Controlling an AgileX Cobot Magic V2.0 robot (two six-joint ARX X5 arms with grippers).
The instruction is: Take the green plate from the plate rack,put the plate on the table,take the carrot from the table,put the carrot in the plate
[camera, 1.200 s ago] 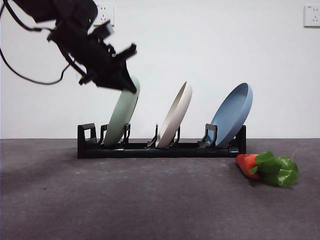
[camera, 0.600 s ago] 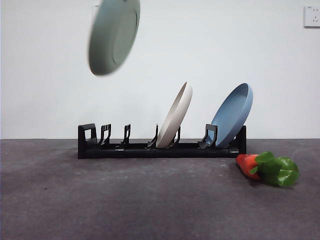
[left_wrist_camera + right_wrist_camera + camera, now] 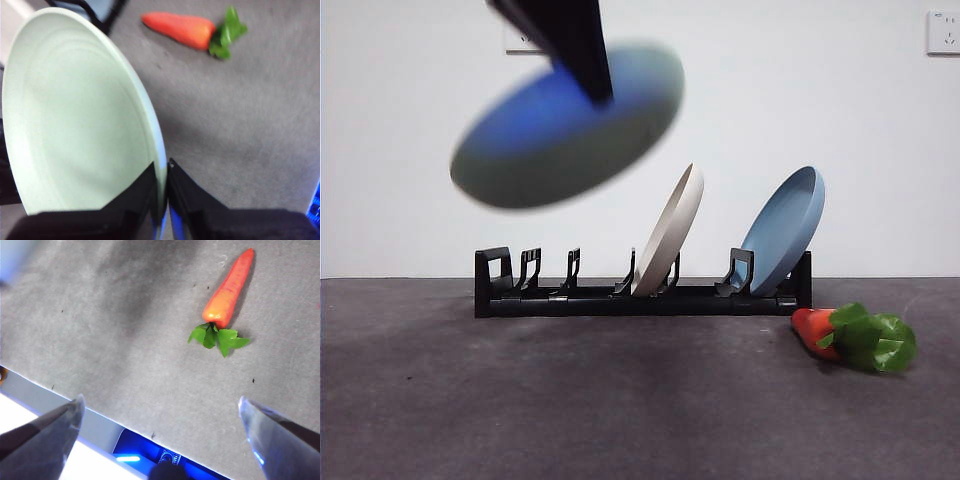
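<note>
Above the plate rack (image 3: pixel 640 295), the left claw (image 3: pixel 162 172) pinches the green plate's (image 3: pixel 75 120) rim.

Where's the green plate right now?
In the front view the green plate is in the air, above the empty end of the plate rack, tilted and blurred. The left gripper is clamped on its rim.

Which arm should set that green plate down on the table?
The left gripper: it is shut on the green plate's rim. The right gripper hangs open above the carrot.
</note>
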